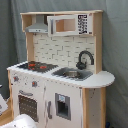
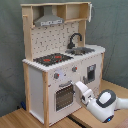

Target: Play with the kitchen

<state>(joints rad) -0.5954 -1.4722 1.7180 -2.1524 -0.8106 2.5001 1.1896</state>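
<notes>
Grey curtain (image 2: pixel 112 30) backdrop | kitchen (image 2: pixel 60 65) on wooden table (image 2: pixel 20 120) | pincer (image 2: pixel 79 88) at oven door (image 2: pixel 64 95), finger state unclear

No readable text, brand or numbers in either exterior view. The kitchen (image 1: pixel 60 75) has a dark keypad-like panel (image 1: pixel 83 23) at the first exterior view's upper right, but its marks can't be made out.

In the second exterior view, the gripper (image 2: pixel 80 88) is sitting just before the kitchen (image 2: pixel 37 80), right of its oven door (image 2: pixel 63 96), below the hob (image 2: pixel 52 59)
</notes>
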